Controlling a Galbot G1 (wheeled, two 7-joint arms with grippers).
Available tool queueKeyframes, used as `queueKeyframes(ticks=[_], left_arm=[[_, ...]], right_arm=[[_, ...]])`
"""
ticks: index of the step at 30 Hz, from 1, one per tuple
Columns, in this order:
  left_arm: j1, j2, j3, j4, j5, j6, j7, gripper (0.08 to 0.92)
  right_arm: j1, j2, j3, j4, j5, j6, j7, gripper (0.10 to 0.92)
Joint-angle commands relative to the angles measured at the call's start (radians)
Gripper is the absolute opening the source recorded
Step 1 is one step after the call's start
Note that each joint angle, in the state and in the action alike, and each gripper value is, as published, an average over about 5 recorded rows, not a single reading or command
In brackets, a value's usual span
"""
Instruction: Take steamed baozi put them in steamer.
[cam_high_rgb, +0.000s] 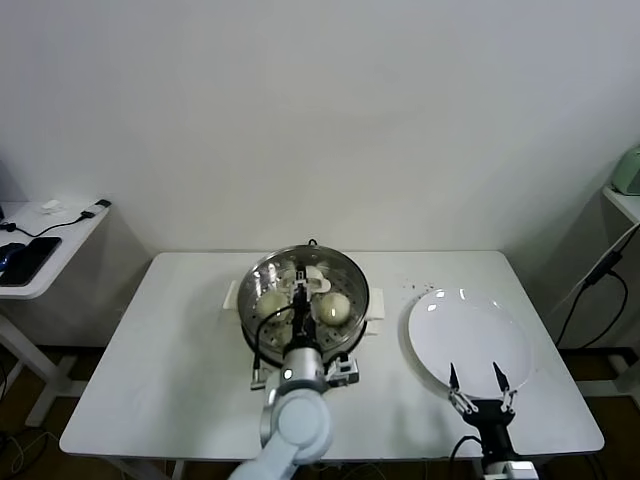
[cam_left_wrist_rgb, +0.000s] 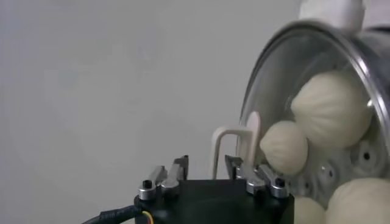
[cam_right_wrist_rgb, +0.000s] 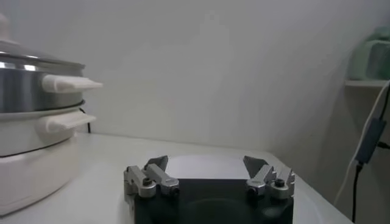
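Nearest the head camera, the right hand (cam_high_rgb: 479, 380) hovers over the near rim of the white plate (cam_high_rgb: 470, 335), fingers spread wide and holding nothing. Further in, the left hand (cam_high_rgb: 300, 297) hangs over the steamer (cam_high_rgb: 309, 299) at the middle of the desk (cam_high_rgb: 180, 350), fingers parted and gripping nothing. The steamed baozi (cam_left_wrist_rgb: 332, 109) lie inside on the perforated tray.

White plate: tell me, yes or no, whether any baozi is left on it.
No. In the head view the white plate lies bare, and the baozi sit inside the steamer.
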Motion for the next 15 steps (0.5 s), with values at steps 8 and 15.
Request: queueKeyframes(ticks=[8, 15], left_arm=[[0.15, 0.087, -0.118, -0.244, -0.577, -0.264, -0.199, 0.691], [0.213, 0.101, -0.439, -0.34, -1.288, -0.403, -0.336, 0.817]], right_arm=[[-0.003, -0.001, -0.013, 0.034, -0.002, -0.053, -0.007, 0.823], [-0.015, -0.019, -0.016, 0.074, 0.05, -0.031, -0.008, 0.823]])
